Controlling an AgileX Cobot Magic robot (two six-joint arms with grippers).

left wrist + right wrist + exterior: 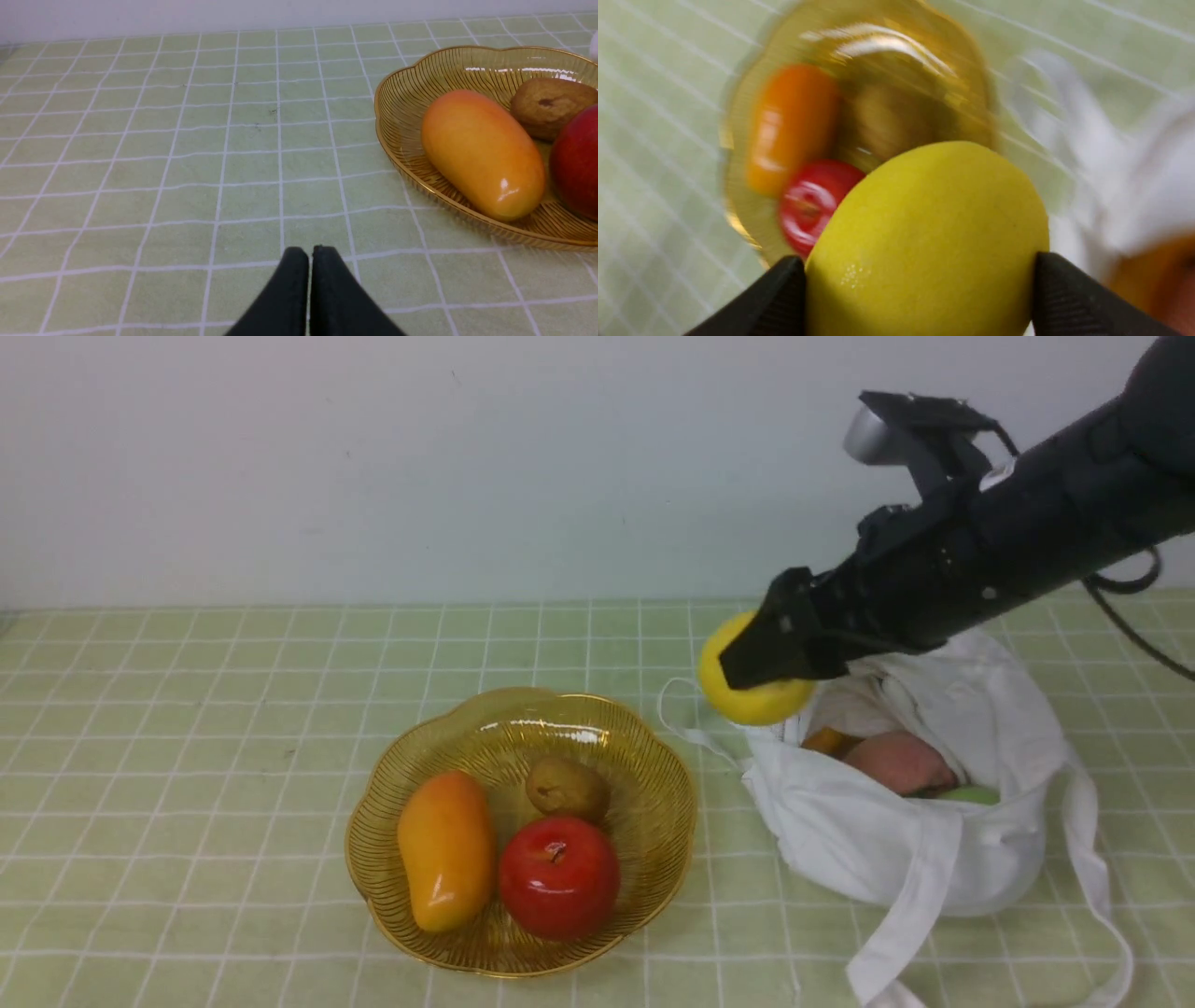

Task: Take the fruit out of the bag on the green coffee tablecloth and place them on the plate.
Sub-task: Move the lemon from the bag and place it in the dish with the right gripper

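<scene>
My right gripper (754,665) is shut on the yellow lemon (758,702) and holds it in the air above the left rim of the white bag (934,840); the lemon fills the right wrist view (924,242) between the two black fingers. In the bag lie a pinkish peach (898,762), a small orange fruit (827,741) and a pale green one (971,794). The amber plate (653,775) to the left holds an orange mango (446,849), a red apple (558,877) and a brown fruit (566,788). My left gripper (310,254) is shut and empty over bare cloth left of the plate (397,154).
The green checked tablecloth (187,728) covers the whole table up to a pale wall at the back. The bag's long white straps (1092,887) trail toward the front edge on the right.
</scene>
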